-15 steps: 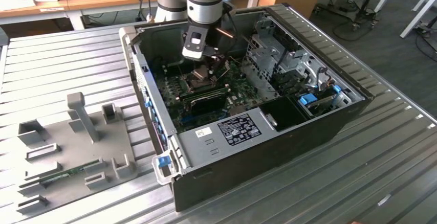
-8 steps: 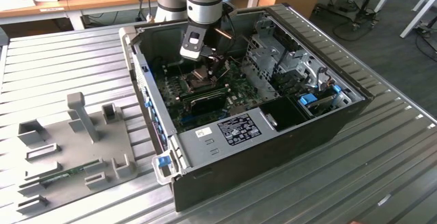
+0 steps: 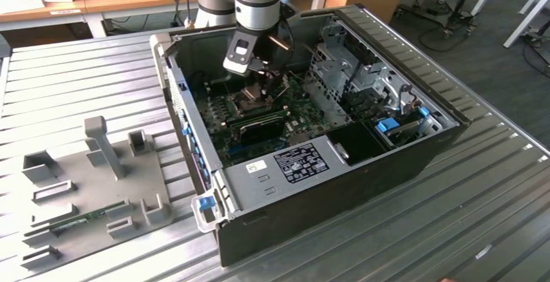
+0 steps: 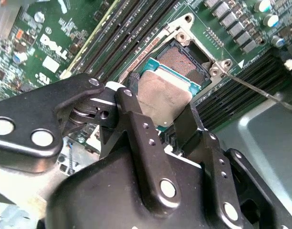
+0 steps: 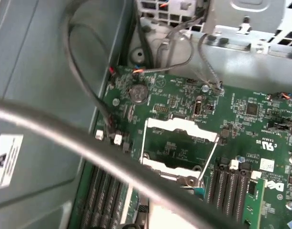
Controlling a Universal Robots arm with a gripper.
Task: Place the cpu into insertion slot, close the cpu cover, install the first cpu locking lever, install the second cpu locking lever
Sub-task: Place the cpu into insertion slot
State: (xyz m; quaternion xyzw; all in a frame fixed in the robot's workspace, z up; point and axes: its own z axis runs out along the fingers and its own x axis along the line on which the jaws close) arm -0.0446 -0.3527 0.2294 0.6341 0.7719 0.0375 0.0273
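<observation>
The hand (image 4: 160, 117) is clamped on the cpu (image 4: 162, 95), its 2 fingers (image 4: 134, 112) pinching opposite edges. The chip hangs just over the socket (image 4: 181, 59) inside the case (image 3: 434, 143), partly covering it. It looks offset to me. Lowered askew, a corner could bend the contacts or the chip could slip. The cover (image 5: 181, 126) is swung open, with the lever (image 4: 260, 91) clear.

The cpu (image 4: 161, 97) top is dull, matt grey metal. The cpu cover (image 5: 183, 128) and ribbed table (image 3: 481, 221) look like brighter metal.
</observation>
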